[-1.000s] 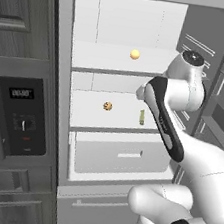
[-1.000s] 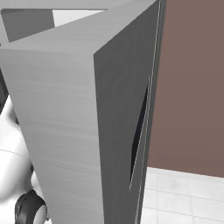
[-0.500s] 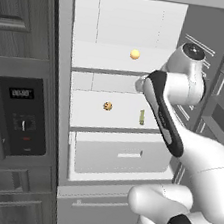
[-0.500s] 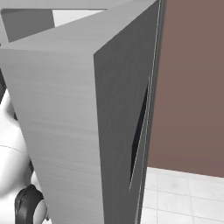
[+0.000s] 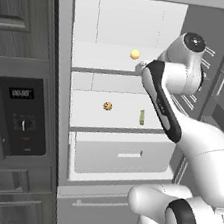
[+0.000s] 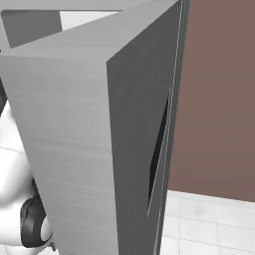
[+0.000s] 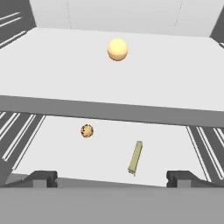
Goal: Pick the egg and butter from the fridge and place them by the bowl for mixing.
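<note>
Arm rising, wrist swinging up from middle shelf level toward upper shelf of tall grey fridge (image 5: 55, 101). Two-finger gripper (image 7: 112, 177) standing spread wide, holding nothing. Tiny smooth yellow-orange egg (image 7: 117, 49) resting on upper shelf, ahead. Thin olive-yellow butter stick (image 7: 135, 157) lying on shelf below, near brown speckled cookie-like round (image 7: 87, 131). Likely heading for egg first; neither item collected yet.

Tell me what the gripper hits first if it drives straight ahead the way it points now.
Probably the front edge of the upper shelf, which crosses the middle of the hand view between the open gripper tips. The egg sits above that line, the butter below; depth is unclear.
</note>
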### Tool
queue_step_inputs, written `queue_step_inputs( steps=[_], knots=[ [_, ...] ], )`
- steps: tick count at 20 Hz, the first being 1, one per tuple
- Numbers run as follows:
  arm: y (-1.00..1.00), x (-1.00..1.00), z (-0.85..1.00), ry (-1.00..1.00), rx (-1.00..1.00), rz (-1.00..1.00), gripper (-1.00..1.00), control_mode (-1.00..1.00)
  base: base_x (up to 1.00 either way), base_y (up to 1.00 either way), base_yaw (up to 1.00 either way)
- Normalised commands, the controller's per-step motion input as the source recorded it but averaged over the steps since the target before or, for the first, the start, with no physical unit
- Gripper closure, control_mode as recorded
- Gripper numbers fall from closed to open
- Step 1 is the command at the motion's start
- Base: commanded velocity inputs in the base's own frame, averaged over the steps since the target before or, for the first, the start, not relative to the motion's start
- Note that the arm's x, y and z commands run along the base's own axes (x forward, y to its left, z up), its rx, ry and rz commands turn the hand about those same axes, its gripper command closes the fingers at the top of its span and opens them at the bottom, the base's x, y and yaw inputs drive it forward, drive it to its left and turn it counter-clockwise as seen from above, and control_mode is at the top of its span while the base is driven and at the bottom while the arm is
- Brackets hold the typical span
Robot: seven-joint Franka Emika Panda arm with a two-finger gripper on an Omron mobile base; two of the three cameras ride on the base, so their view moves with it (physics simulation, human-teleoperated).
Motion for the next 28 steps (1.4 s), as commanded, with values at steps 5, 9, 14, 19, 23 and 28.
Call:
queue_step_inputs(
  steps=[5,9,14,19,23,28],
  knots=[
    [0.00,0.40,0.30,-0.07,0.00,0.00,-1.00,-1.00,0.00,0.00,0.00],
    [0.00,0.35,0.41,0.00,0.00,0.00,-1.00,-1.00,0.00,0.00,0.00],
    [0.00,0.29,0.35,0.05,0.00,0.00,-1.00,-1.00,0.00,0.00,0.00],
    [0.00,0.33,0.10,0.01,0.00,0.00,-1.00,-1.00,0.00,0.00,0.00],
    [-0.01,0.36,0.04,0.00,0.00,0.00,-1.00,-1.00,0.00,0.00,0.00],
    [-0.01,0.39,0.03,0.00,0.00,0.00,-1.00,-1.00,0.00,0.00,0.00]
  ],
)
